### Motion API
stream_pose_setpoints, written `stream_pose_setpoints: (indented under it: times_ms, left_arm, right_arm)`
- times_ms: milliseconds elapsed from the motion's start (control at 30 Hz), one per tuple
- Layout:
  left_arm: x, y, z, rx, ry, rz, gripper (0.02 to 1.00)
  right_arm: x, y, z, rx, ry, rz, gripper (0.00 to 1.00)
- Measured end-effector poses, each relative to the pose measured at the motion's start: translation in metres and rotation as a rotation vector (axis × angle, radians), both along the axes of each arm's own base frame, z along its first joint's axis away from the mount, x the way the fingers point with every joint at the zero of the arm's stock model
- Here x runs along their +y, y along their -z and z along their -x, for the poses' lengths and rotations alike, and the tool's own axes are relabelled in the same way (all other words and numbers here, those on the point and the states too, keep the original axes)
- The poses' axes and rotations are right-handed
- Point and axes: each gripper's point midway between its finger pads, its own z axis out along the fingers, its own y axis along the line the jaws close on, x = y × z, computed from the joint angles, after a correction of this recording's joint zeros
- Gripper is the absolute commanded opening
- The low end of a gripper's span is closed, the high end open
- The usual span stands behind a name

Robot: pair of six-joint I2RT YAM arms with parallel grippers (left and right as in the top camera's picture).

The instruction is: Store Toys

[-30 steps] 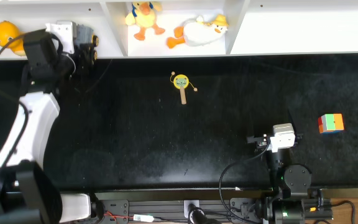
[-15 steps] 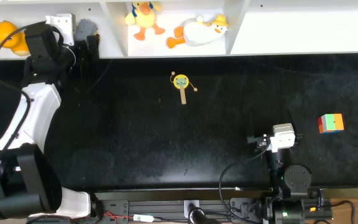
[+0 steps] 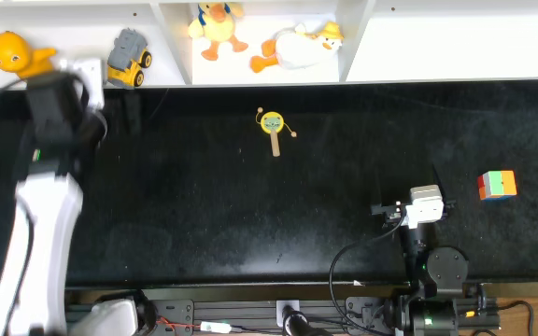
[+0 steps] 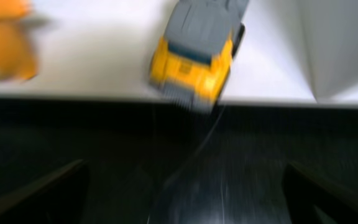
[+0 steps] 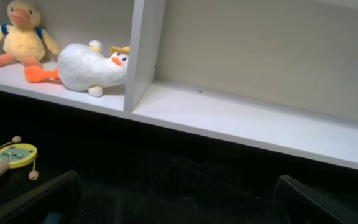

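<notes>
A yellow and grey toy truck stands in the left compartment of the white shelf, beside an orange duck. My left gripper is open and empty over the black table just in front of the truck. A small rattle drum lies on the table near the middle compartment. A colourful cube sits at the right. My right gripper is open and empty, near the front edge on the right.
A yellow duck plush and a white duck plush lie in the middle compartment. The right compartment holds nothing. A black mat covers the table.
My left gripper let go of the truck in the left compartment and drew back toward the table. The right arm has not moved.
</notes>
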Motion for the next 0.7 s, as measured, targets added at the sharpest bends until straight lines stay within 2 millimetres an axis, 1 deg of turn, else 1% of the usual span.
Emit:
stream_pose_setpoints:
  times_ms: [100,167,267,367,467,567,700]
  left_arm:
    - [-0.002,-0.011,0.034,-0.04,-0.011,-0.015,0.998]
    - [-0.003,-0.015,0.05,-0.099,-0.015,-0.026,0.998]
    - [-0.006,-0.018,0.067,-0.224,-0.013,-0.04,0.998]
    - [-0.012,-0.026,0.082,-0.404,0.006,-0.05,0.998]
    - [-0.025,-0.031,0.096,-0.568,0.053,-0.057,0.998]
    - [-0.039,-0.025,0.107,-0.643,0.106,-0.048,0.998]
    - [-0.049,-0.003,0.116,-0.658,0.141,-0.037,0.998]
  right_arm:
    - [0.0,0.0,0.0,0.0,-0.001,0.0,0.996]
    - [0.0,0.0,0.0,0.0,0.0,0.0,0.996]
    - [0.0,0.0,0.0,0.0,0.0,0.0,0.996]
    - [0.0,0.0,0.0,0.001,0.0,0.0,0.996]
    - [0.0,0.0,0.0,0.0,0.0,0.0,0.996]
    - [0.0,0.0,0.0,0.0,0.0,0.0,0.996]
    - [0.0,0.0,0.0,0.0,0.0,0.0,0.996]
